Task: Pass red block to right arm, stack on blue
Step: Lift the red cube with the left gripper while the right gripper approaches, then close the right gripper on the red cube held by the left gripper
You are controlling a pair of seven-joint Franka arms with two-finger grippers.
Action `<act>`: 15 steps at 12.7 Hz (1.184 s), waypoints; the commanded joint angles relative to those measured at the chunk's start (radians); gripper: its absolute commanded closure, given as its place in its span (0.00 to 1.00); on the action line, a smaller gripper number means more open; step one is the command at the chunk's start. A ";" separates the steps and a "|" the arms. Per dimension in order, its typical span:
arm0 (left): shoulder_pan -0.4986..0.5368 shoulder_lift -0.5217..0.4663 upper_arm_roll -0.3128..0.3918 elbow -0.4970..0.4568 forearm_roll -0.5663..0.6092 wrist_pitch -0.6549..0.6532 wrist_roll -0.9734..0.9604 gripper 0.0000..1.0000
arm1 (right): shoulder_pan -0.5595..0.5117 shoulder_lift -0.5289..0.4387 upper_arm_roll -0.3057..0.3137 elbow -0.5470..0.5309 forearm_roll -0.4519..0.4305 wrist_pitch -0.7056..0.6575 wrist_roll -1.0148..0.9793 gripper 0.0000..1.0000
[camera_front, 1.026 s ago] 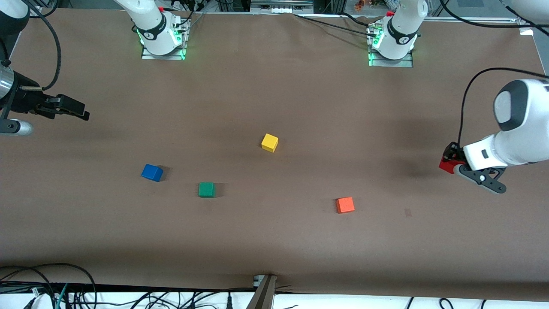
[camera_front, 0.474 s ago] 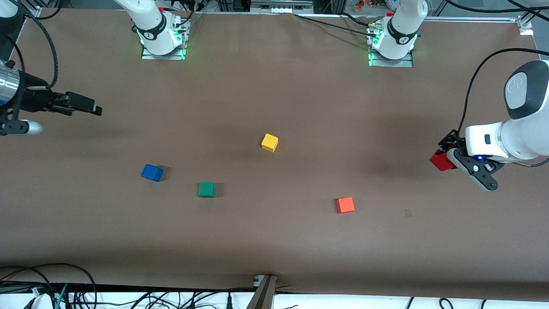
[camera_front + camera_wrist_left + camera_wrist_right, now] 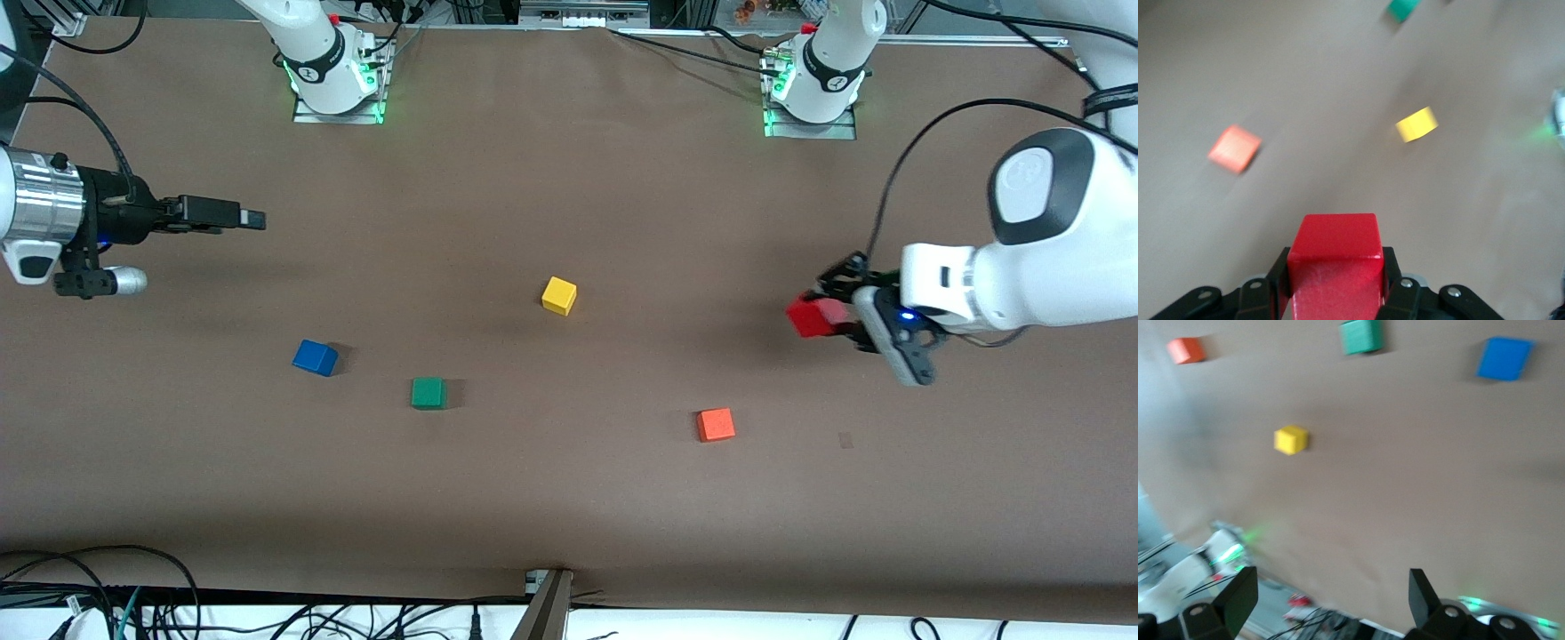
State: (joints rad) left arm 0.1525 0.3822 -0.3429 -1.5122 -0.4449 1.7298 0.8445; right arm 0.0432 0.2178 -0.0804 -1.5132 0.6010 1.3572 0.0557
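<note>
The red block [image 3: 809,316] is up in the air, over bare table at the left arm's end, with my left gripper [image 3: 831,313] shut on it. In the left wrist view the block [image 3: 1335,240] sits squeezed between the black fingers [image 3: 1395,267] of the left gripper [image 3: 1333,259]. The blue cube [image 3: 315,357] lies on the table toward the right arm's end, also seen in the right wrist view [image 3: 1503,358]. My right gripper [image 3: 252,218] hangs over the table at the right arm's end, pointing toward the middle. It [image 3: 1330,580] is open and holds nothing.
A green cube [image 3: 428,392] lies beside the blue one, slightly nearer the front camera. A yellow cube [image 3: 559,295] sits mid-table. An orange-red cube [image 3: 716,424] lies nearer the camera, toward the left arm's end. Both arm bases [image 3: 333,80] stand along the table's edge.
The left gripper has carried the red block toward the middle of the table. The right gripper has also come in toward the middle, still open.
</note>
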 commanded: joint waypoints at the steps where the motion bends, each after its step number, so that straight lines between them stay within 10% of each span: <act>1: -0.057 0.044 0.007 0.012 -0.202 0.001 0.096 1.00 | -0.008 0.054 0.002 0.011 0.172 -0.038 0.007 0.00; 11: -0.398 0.159 0.007 0.029 -0.918 0.306 0.403 1.00 | 0.109 0.120 0.074 -0.226 0.842 0.420 0.018 0.00; 15: -0.448 0.191 0.007 0.073 -1.000 0.347 0.537 1.00 | 0.109 0.040 0.134 -0.338 0.887 0.481 -0.041 0.00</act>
State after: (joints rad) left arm -0.2759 0.5302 -0.3434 -1.4973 -1.3931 2.0753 1.3206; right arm 0.1641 0.3496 0.0469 -1.7332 1.4568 1.8260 0.0672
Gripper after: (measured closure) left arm 0.445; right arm 0.000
